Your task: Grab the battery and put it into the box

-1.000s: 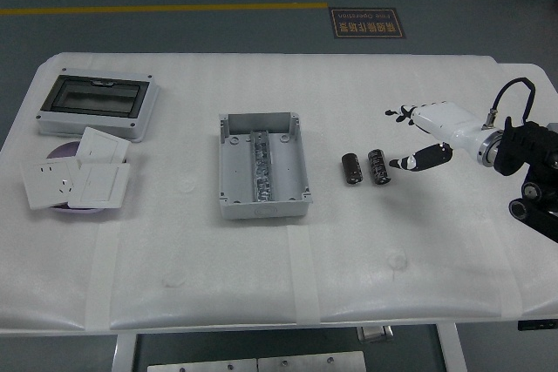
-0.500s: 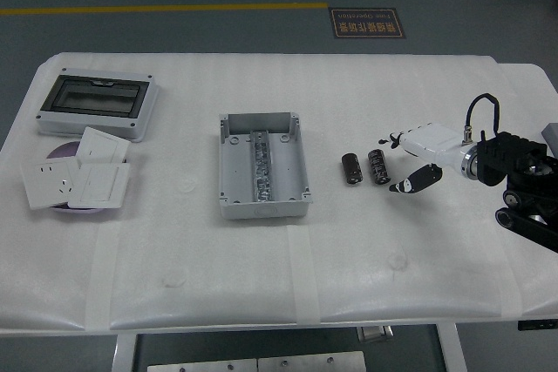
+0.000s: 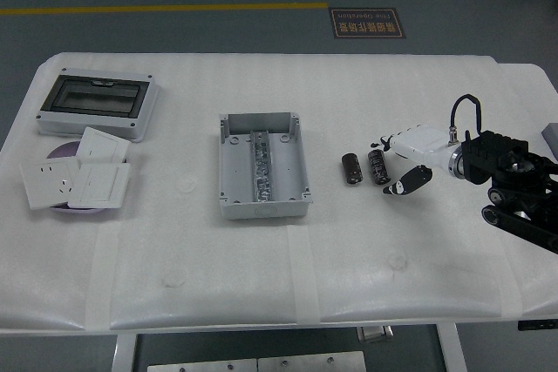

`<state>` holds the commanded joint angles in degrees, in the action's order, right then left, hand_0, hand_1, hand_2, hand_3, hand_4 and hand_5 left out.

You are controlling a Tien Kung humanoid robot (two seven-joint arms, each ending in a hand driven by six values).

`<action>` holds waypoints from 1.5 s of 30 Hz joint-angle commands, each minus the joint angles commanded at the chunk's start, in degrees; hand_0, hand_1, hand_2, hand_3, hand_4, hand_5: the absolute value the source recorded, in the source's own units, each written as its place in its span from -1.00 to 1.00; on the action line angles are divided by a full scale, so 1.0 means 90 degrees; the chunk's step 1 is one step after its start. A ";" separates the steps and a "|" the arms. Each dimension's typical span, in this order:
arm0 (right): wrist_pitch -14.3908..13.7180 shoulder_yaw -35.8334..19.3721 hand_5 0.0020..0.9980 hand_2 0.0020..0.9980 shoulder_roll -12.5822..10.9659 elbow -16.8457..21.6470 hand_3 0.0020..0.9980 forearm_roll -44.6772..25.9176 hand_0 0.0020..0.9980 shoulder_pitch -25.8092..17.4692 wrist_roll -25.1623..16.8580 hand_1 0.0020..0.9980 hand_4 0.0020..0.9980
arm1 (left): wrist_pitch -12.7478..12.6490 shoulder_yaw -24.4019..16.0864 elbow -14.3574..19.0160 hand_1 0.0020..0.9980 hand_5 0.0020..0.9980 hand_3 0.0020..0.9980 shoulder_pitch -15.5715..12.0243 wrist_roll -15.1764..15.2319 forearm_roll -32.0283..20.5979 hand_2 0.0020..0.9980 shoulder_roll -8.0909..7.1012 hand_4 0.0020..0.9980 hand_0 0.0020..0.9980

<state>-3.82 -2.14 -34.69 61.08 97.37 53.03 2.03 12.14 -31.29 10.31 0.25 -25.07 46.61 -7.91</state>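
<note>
Two black cylindrical batteries lie side by side right of centre: one (image 3: 350, 168) on the left, the other (image 3: 377, 165) on the right. The open grey box (image 3: 262, 165) sits in the middle of the table, with metal parts inside. My right hand (image 3: 389, 165) reaches in from the right, white-backed with black fingers. Its fingers are spread around the right battery, thumb (image 3: 410, 180) below and fingertips above. I see no closed grasp. My left arm is out of view.
A grey enclosure with a dark window (image 3: 98, 105) stands at the far left. In front of it, white switch and socket plates (image 3: 77, 179) rest on a purple disc. A grey object (image 3: 550, 132) peeks in at the right edge.
My right hand has moved left and slightly down, closing the gap until it brackets the right battery. The batteries and box have stayed put.
</note>
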 joint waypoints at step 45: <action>-0.0259 0.0178 -0.16 0.60 0.0205 -0.0227 0.72 -0.0368 0.47 0.0055 -0.0128 0.40 0.56 | -0.0085 0.0157 0.0000 0.35 -0.65 0.12 -0.0016 0.0156 -0.0098 0.02 0.0026 0.24 0.41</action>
<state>-6.15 -0.53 -32.84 59.04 94.06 53.53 0.88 11.37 -29.88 10.31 0.11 -23.66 45.72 -7.67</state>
